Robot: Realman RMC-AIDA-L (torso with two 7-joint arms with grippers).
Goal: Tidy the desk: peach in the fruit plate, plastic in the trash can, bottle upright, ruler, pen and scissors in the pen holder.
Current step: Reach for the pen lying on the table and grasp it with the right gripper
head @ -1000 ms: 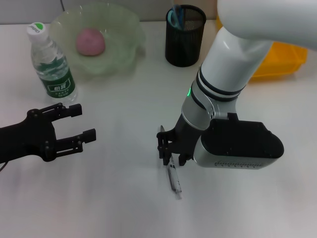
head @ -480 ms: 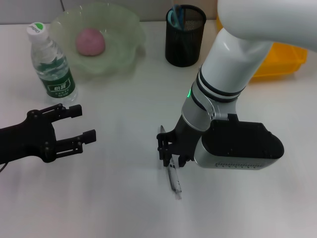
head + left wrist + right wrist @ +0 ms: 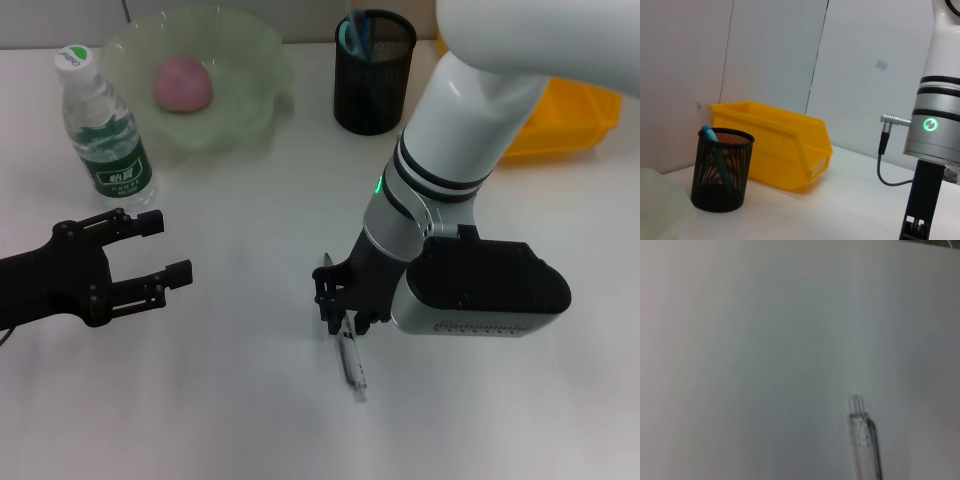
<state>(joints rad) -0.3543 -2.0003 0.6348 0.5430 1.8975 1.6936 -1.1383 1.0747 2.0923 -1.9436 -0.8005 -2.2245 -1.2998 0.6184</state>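
A clear pen [image 3: 352, 368] lies on the white desk [image 3: 250, 400]; the right wrist view shows its end [image 3: 862, 437] on the bare surface. My right gripper [image 3: 343, 308] hangs low over the pen's far end, closed on it, with a finger on either side. My left gripper [image 3: 172, 245] hovers open and empty at the left. The bottle [image 3: 105, 130] stands upright at the back left. A pink peach [image 3: 183, 84] rests in the green fruit plate [image 3: 250, 60]. The black mesh pen holder [image 3: 372, 72] [image 3: 720, 170] holds a blue-handled item. The ruler and plastic are out of view.
The yellow trash can [image 3: 560, 120] [image 3: 775, 145] sits at the back right, behind my right arm [image 3: 450, 150]. In the left wrist view the right arm [image 3: 935, 140] rises at one side with a green light on it.
My right gripper has closed further on the pen's end. The left arm and the pen have not moved.
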